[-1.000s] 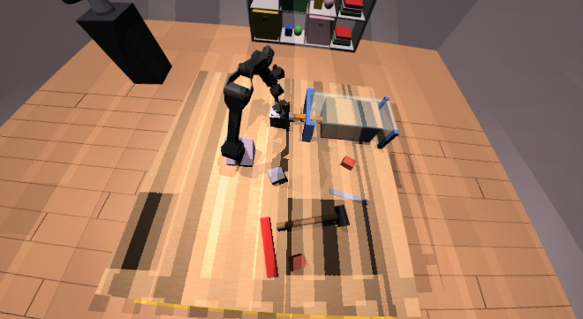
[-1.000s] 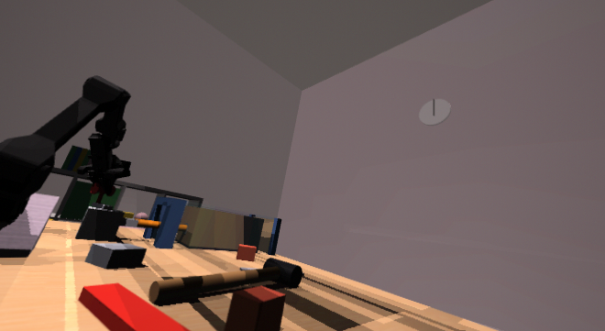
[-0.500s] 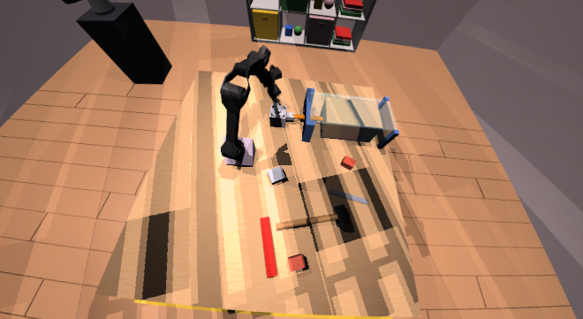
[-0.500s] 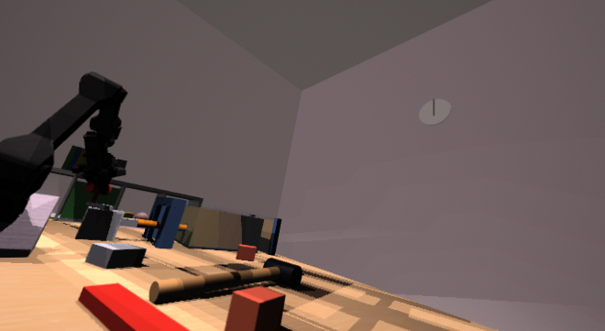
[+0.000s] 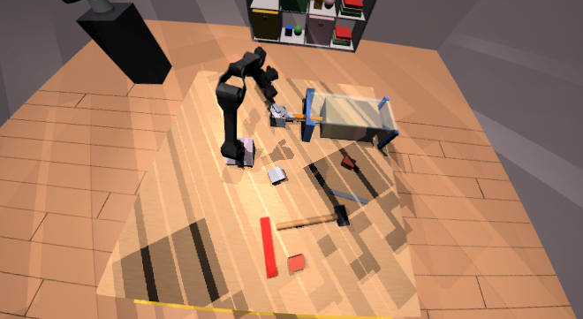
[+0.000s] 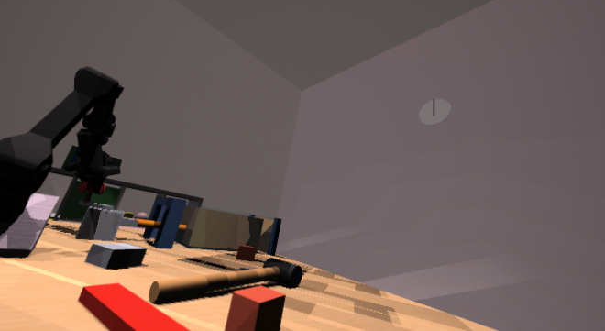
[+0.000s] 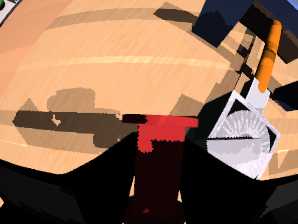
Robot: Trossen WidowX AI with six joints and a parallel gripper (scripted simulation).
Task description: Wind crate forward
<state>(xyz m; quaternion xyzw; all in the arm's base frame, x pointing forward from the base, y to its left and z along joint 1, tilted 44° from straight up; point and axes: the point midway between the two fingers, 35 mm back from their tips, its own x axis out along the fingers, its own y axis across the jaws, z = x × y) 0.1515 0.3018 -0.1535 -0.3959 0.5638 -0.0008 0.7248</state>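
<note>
Crate inside the clear-panelled cubby; gripper closed on the red handle above the winch.

The crate (image 5: 349, 118) (image 6: 215, 228) is box-shaped, appears flat, and sits behind the blue frame (image 5: 308, 116) (image 6: 170, 224) at the cubby's mouth. An orange strap (image 5: 305, 117) (image 6: 148, 223) (image 7: 270, 55) runs from it to the grey winch (image 5: 278, 119) (image 6: 103, 224) (image 7: 245, 145). The gripper (image 5: 272, 98) (image 6: 92, 182) (image 7: 156, 140) is narrowly open, its jaws clamped on the red handle (image 6: 93, 188) (image 7: 167, 121); whether the key is seated cannot be told. A wooden-handled hammer (image 5: 309, 221) (image 6: 220, 283) and red bar (image 5: 268, 247) (image 6: 124, 306) lie on the shadow-striped wooden bench (image 5: 238, 264) (image 6: 46, 274) (image 7: 110, 75). A round clock (image 6: 434, 112) hangs on the wall.
</note>
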